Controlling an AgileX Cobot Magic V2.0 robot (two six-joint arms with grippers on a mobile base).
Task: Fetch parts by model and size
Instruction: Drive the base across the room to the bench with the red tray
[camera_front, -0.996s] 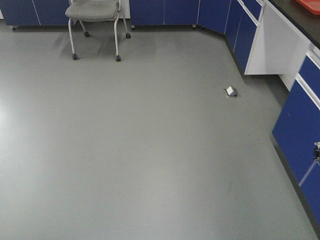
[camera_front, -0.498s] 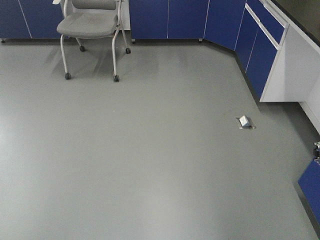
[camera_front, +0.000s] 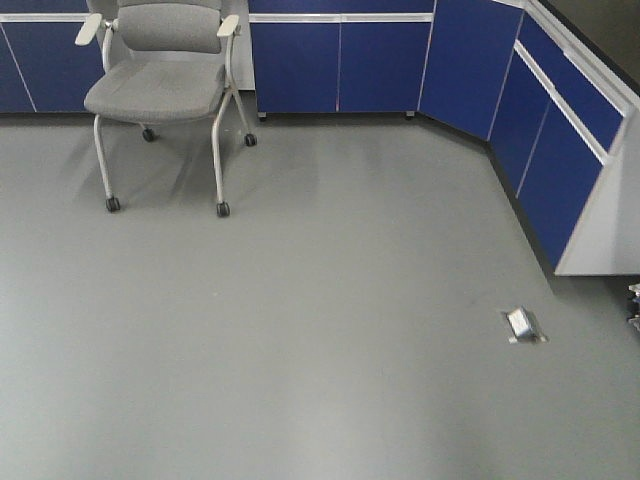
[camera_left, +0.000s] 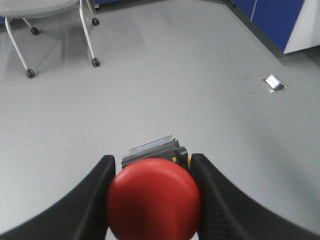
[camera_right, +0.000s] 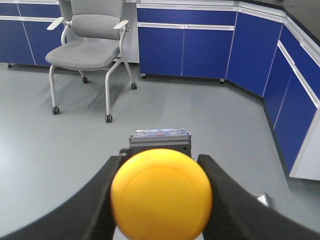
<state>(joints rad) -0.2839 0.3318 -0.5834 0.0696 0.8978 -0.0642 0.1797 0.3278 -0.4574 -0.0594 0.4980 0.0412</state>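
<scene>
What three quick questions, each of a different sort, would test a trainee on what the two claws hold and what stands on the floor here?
1. True or false: the left claw is shut on the red-capped switch.
2. The right claw is shut on the other switch. Its cap is: A green, B yellow, C blue.
3. Fill the gap: in the front view, the grey chair stands to the ____ of the small metal floor box.

Key: 1 true; 2 B; 3 left.
</scene>
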